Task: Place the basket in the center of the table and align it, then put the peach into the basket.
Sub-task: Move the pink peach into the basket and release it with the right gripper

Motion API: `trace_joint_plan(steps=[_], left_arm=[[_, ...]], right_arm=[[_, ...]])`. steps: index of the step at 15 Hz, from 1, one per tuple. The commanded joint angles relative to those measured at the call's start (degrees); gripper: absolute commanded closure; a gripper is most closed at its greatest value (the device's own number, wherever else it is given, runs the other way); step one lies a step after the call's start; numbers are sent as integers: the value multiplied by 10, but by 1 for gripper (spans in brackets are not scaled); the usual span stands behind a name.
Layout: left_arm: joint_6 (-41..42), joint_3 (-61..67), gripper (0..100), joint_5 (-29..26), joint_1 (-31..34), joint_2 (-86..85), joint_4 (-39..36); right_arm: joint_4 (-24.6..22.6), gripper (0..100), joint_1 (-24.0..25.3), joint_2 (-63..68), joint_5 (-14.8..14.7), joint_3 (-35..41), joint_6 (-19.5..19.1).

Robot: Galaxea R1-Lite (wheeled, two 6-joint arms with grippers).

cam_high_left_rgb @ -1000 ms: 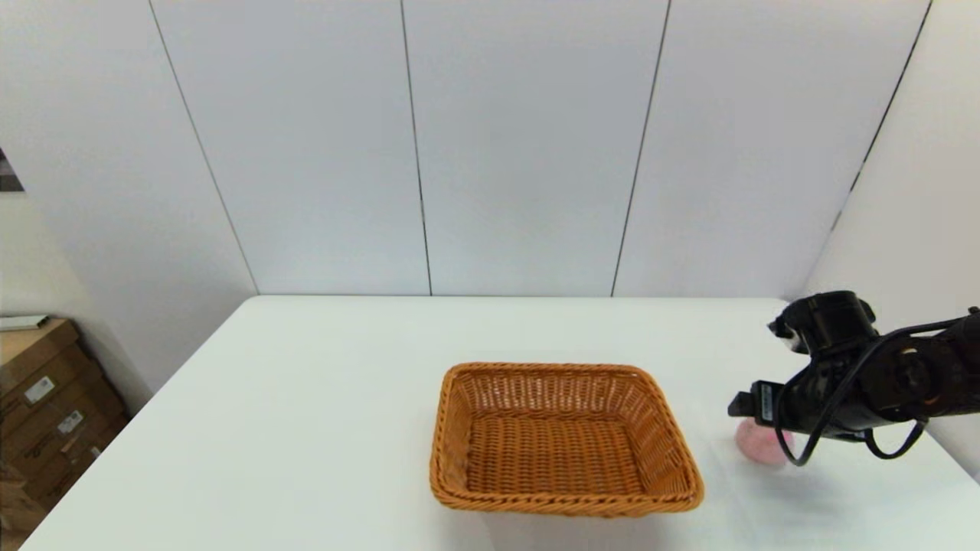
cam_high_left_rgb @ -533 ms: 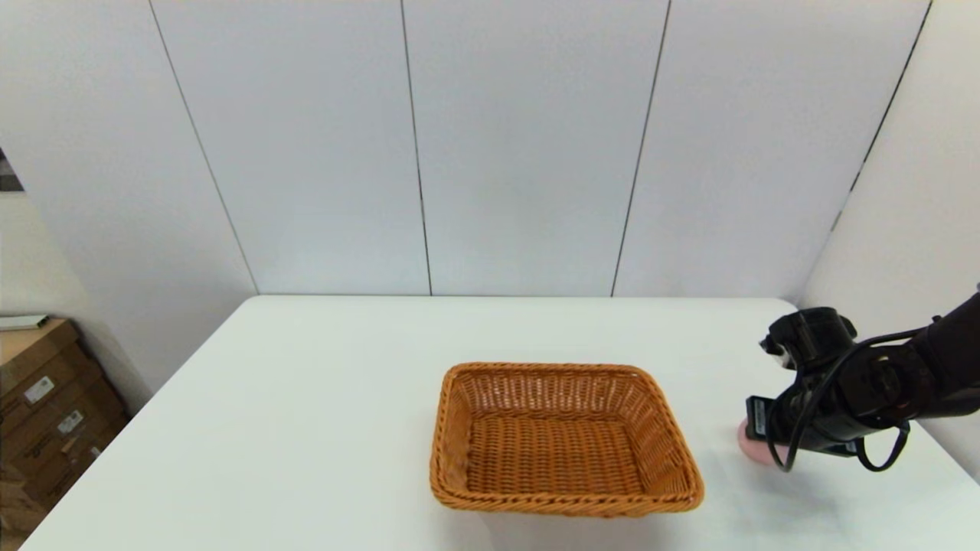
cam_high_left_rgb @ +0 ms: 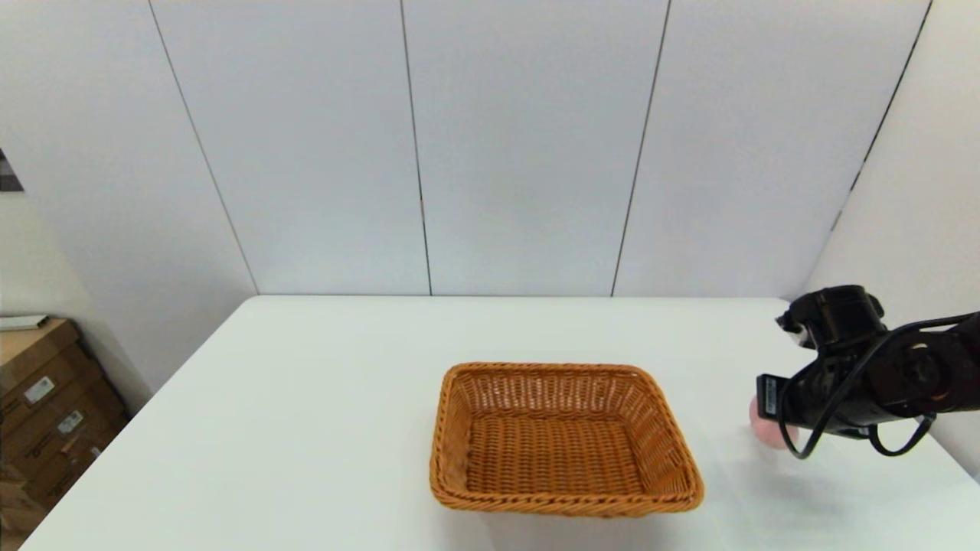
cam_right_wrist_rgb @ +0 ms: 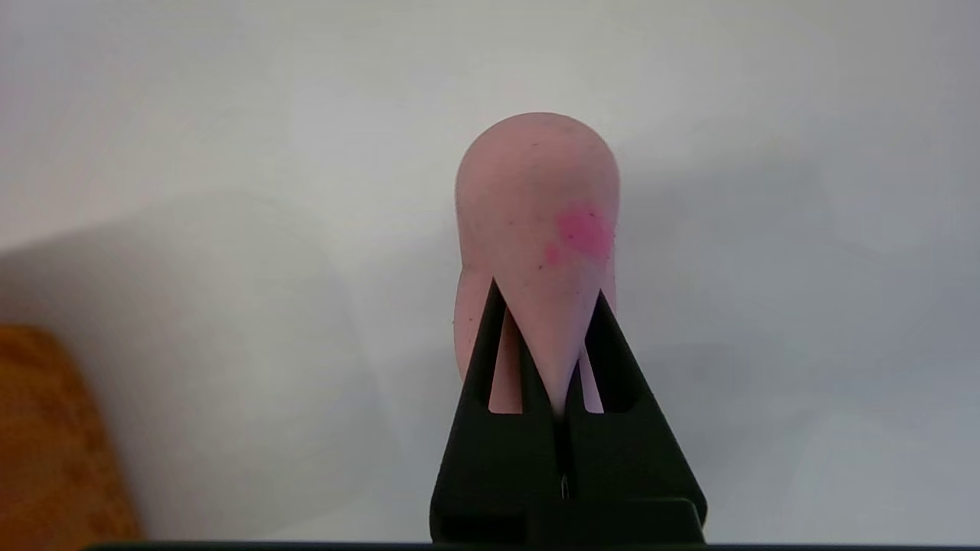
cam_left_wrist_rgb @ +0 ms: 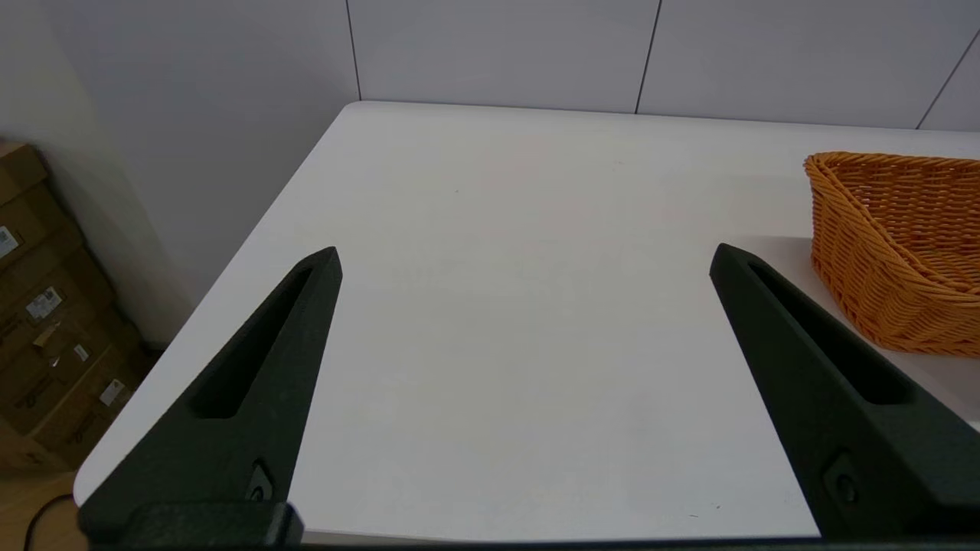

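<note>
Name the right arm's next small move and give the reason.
Probably carry the peach across to above the basket: the right gripper is shut on it beside the basket, which sits empty mid-table.

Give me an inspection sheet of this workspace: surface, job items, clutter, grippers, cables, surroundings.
Surface: white table, nothing spilled seen.
Job items: basket upright near the middle, nothing in it; peach pinched, right of the basket.
Clutter: nothing seen.
Grippers: right gripper shut on the peach; left gripper open over bare table, left of the basket.
Cables: black cable looped on the right arm.
Surroundings: cardboard boxes on the floor at left; panelled wall behind.
</note>
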Motion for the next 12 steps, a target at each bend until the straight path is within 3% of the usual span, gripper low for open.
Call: trace_joint_plan(steps=[1, 3, 8, 12], left_arm=[[0, 0, 0, 0, 0, 0, 0], [-1, 0, 0, 0, 0, 0, 0], [-1, 0, 0, 0, 0, 0, 0], [-2, 0, 0, 0, 0, 1, 0]], right_arm=[[20, 100, 44, -136, 24, -12, 8], [24, 100, 100, -155, 65, -22, 30], [29, 100, 240, -136, 67, -40, 31], [33, 100, 314, -81, 64, -54, 35]])
